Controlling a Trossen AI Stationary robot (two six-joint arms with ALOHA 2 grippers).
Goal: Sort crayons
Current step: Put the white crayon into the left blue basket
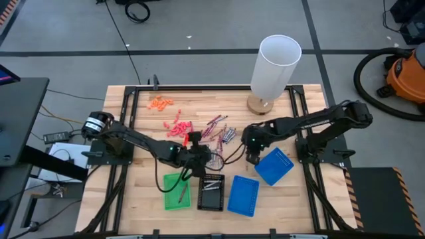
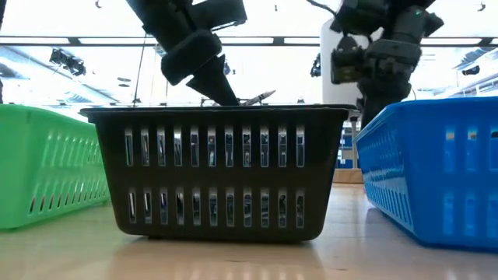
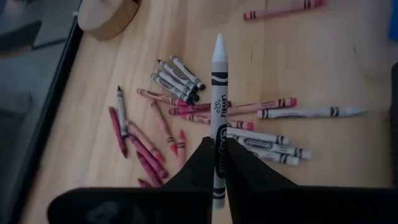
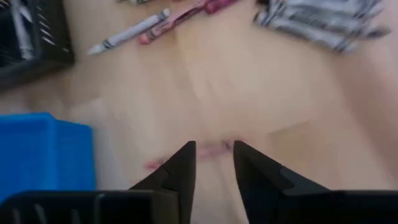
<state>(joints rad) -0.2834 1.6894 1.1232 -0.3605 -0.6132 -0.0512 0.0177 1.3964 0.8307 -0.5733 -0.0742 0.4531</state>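
Observation:
My left gripper (image 3: 217,167) is shut on a silvery grey crayon (image 3: 219,106) and is raised by the far rim of the black tray (image 1: 211,192). It also shows in the low view (image 2: 227,95). Loose dark red and grey crayons (image 3: 174,118) lie flat on the wood below and beyond it. My right gripper (image 4: 214,155) is open well above a dark red crayon (image 4: 180,160) lying on the table, beside the tilted blue tray (image 1: 273,166). More grey crayons (image 4: 323,22) lie farther off. My left gripper pinches the grey crayon's wrapped rear half (image 3: 217,158) between its two fingers. The crayon lies along the fingers, and its pointed tip (image 3: 219,40) sticks out well past them. It is lifted clear of the table; its tip shows beside the finger above the black tray's rim (image 2: 263,96).
Green tray (image 1: 176,191), black tray and a blue tray (image 1: 244,196) stand in a row at the near side. Orange bits (image 1: 161,102) and coral-pink bits (image 1: 178,127) lie at the far left. A tall white cylinder (image 1: 275,63) stands on a wooden base at the far edge.

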